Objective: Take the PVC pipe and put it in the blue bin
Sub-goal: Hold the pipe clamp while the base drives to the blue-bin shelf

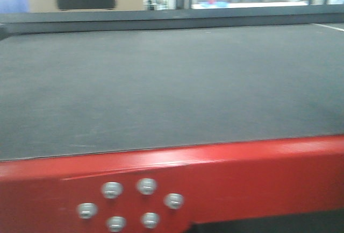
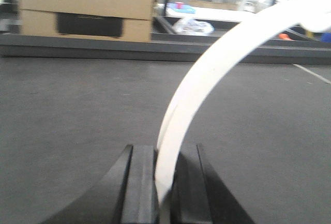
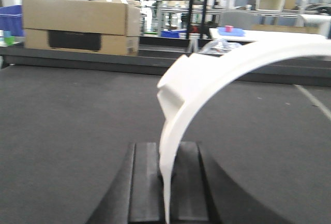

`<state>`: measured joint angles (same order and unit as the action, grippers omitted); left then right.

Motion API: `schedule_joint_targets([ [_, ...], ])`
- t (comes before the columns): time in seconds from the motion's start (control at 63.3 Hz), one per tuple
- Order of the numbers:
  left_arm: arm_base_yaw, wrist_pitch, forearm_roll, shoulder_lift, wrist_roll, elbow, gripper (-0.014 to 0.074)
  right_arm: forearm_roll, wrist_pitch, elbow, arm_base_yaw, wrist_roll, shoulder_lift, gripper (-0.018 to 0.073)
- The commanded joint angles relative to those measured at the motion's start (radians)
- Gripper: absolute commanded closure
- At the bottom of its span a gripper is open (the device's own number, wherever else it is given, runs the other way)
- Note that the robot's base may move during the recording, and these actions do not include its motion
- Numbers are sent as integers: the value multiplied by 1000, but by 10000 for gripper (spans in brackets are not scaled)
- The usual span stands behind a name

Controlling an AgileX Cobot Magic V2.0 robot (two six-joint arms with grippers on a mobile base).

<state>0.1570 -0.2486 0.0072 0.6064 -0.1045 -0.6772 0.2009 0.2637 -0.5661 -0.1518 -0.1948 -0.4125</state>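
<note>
"White plastic between the left gripper's (image 2: 164, 154) fingers (image 2: 139, 182): is that the PVC pipe (image 2: 207, 79)?"

"I can't tell. The black fingers are closed at its lower end, and from there it arcs up and away, to the right of the cardboard box (image 2: 85, 6). Its far end blurs into a pale blob at the frame corner."

"And the right gripper (image 3: 166, 151)?"

"Closed, with a white arc too. The strip (image 3: 217, 74) rises from between the fingers, shows a squared step (image 3: 173, 87) partway up, then runs out of frame, again right of the box. Whether both hold one piece I cannot tell."

"The arms themselves?"

"Only fingertips and the white arcs show. Both grippers sit low over the grey mat (image 2: 62, 120), pointing level toward the box at its far edge."

"Anything else hard to read?"

"A blue container (image 3: 10, 19) just left of the box is cut by the frame edge. The front view is soft — mat, box, and a red rail (image 1: 258, 174) with bolts on the near side."
</note>
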Motion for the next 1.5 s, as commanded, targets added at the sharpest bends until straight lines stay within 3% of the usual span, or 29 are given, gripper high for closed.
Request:
schedule_joint_targets([
  [0.0, 5, 29, 0, -6, -3, -4, 707, 10, -32, 0, 0, 4, 6, 728],
  [1.486, 5, 29, 0, -6, -3, -4, 707, 10, -32, 0, 0, 4, 6, 728],
])
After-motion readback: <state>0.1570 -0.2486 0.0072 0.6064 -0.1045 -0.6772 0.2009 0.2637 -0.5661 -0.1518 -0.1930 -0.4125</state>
